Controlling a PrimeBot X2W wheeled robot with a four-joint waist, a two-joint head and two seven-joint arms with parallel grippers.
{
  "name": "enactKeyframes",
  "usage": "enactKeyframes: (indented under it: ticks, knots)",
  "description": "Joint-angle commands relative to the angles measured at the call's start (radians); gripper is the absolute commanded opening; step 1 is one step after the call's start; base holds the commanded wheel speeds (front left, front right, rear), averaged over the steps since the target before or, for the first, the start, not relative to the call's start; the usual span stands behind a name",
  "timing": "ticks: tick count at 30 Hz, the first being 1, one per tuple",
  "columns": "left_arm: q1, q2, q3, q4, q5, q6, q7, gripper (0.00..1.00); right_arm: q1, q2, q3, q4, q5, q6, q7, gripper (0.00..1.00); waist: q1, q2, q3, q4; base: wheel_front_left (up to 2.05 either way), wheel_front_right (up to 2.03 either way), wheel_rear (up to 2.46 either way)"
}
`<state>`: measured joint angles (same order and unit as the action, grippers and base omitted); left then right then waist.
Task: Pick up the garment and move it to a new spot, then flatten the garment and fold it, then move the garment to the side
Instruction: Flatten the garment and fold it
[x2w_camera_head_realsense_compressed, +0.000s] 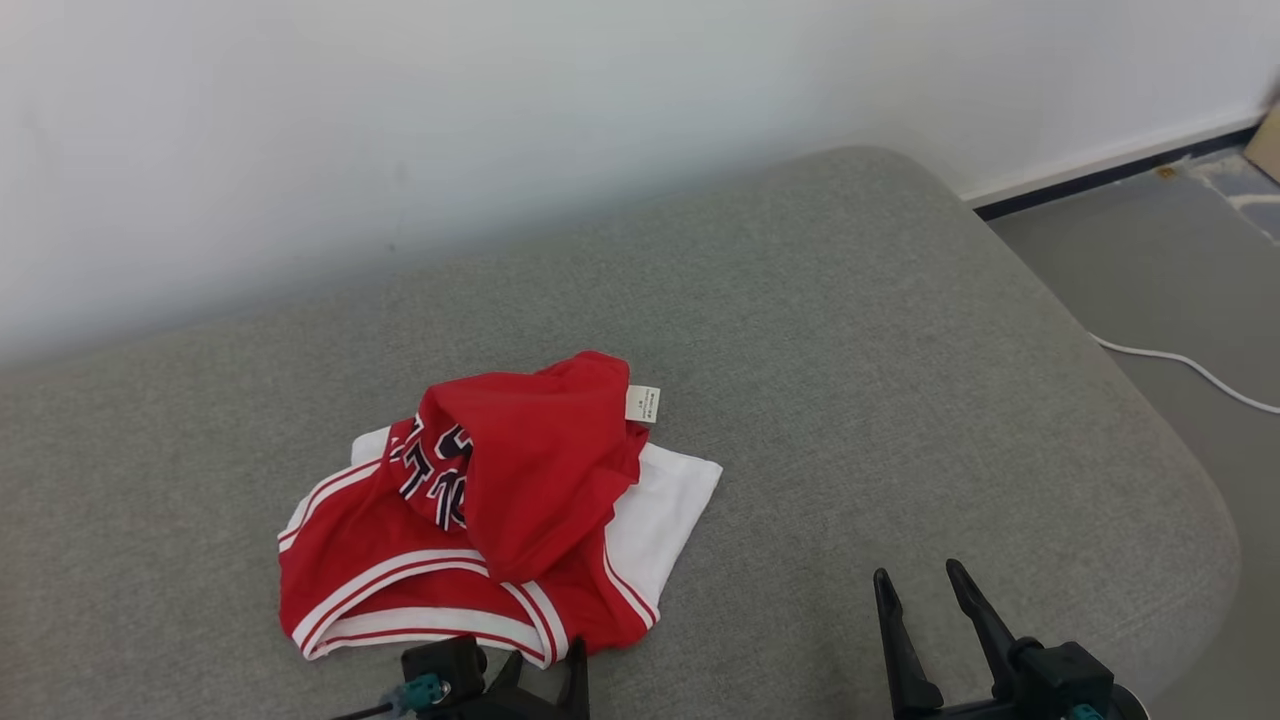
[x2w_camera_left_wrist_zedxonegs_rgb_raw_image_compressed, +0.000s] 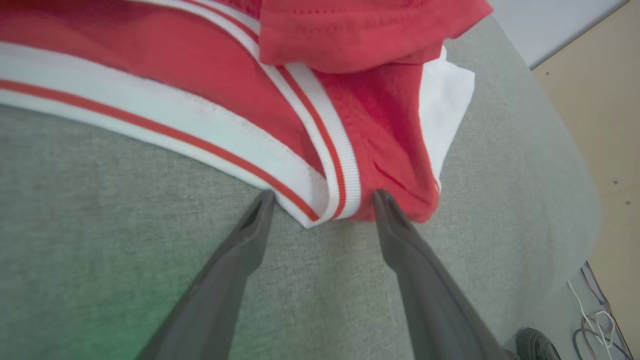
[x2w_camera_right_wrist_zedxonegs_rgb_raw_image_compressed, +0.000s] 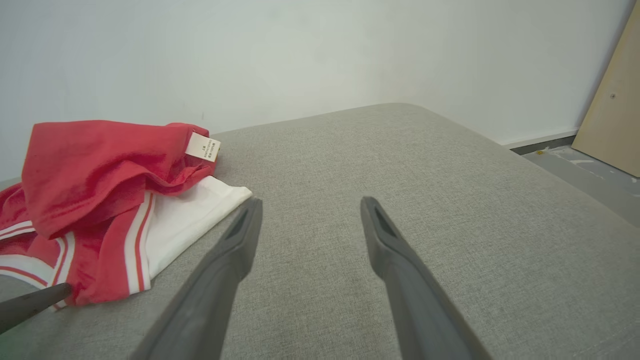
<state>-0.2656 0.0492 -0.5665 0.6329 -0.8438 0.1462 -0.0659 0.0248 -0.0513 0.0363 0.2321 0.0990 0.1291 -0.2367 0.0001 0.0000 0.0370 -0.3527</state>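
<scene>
The garment (x2w_camera_head_realsense_compressed: 480, 510) is a red jersey with white trim and dark lettering, lying crumpled on the grey cushion (x2w_camera_head_realsense_compressed: 850, 330); a white tag sticks up at its top. At the garment's near hem my left gripper (x2w_camera_head_realsense_compressed: 545, 668) stands open. In the left wrist view the striped hem corner (x2w_camera_left_wrist_zedxonegs_rgb_raw_image_compressed: 325, 200) lies between its spread fingertips (x2w_camera_left_wrist_zedxonegs_rgb_raw_image_compressed: 265, 202). My right gripper (x2w_camera_head_realsense_compressed: 920, 580) is open over bare cushion to the right of the garment, nothing between its fingers (x2w_camera_right_wrist_zedxonegs_rgb_raw_image_compressed: 367, 205). In the right wrist view the garment (x2w_camera_right_wrist_zedxonegs_rgb_raw_image_compressed: 100, 200) lies to the left, with a finger of the left gripper (x2w_camera_right_wrist_zedxonegs_rgb_raw_image_compressed: 30, 306) at its edge.
A white wall runs behind the cushion. The cushion's rounded edge drops off at the right to a grey floor, where a white cable (x2w_camera_head_realsense_compressed: 1180, 365) lies. A pale wooden board (x2w_camera_right_wrist_zedxonegs_rgb_raw_image_compressed: 610, 100) leans at the far right. Loose wires (x2w_camera_left_wrist_zedxonegs_rgb_raw_image_compressed: 595, 320) lie on the floor.
</scene>
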Motion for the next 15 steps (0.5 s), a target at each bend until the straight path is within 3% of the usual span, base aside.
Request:
enactKeyframes:
  ticks: [1,7,8,9,10,15]
  knots:
    - [-0.008,0.002,-0.007,0.009,-0.003,0.005,-0.001,1.00,-0.009,0.002,0.003,-0.003,-0.001,0.003,0.001,1.00,-0.0001,0.0000,0.010,-0.009,0.00,0.00,0.00]
    - [-0.056,0.002,-0.089,0.081,-0.024,0.050,-0.041,1.00,-0.010,0.002,0.000,-0.006,0.008,0.003,-0.001,1.00,-0.0001,0.0000,0.016,-0.004,0.00,0.00,0.00]
    - [-0.068,0.002,-0.103,0.091,-0.021,0.057,-0.046,0.45,-0.011,0.002,-0.002,-0.006,0.011,0.003,-0.002,1.00,-0.0001,0.0000,0.018,-0.001,0.00,0.00,0.00]
    - [-0.080,0.003,-0.115,0.102,-0.019,0.061,-0.055,0.18,-0.013,0.002,-0.001,-0.006,0.013,0.003,-0.002,1.00,-0.0001,0.0000,0.020,0.003,0.00,0.00,0.00]
    - [-0.092,0.003,-0.127,0.113,-0.018,0.067,-0.061,0.00,-0.015,0.002,0.000,-0.006,0.014,0.003,-0.003,1.00,-0.0001,0.0000,0.021,0.007,0.00,0.00,0.00]
    - [-0.144,0.002,-0.176,0.159,-0.031,0.068,-0.098,0.00,-0.020,0.002,0.004,-0.004,0.025,0.003,-0.006,1.00,-0.0001,0.0000,0.027,0.027,0.00,0.00,0.00]
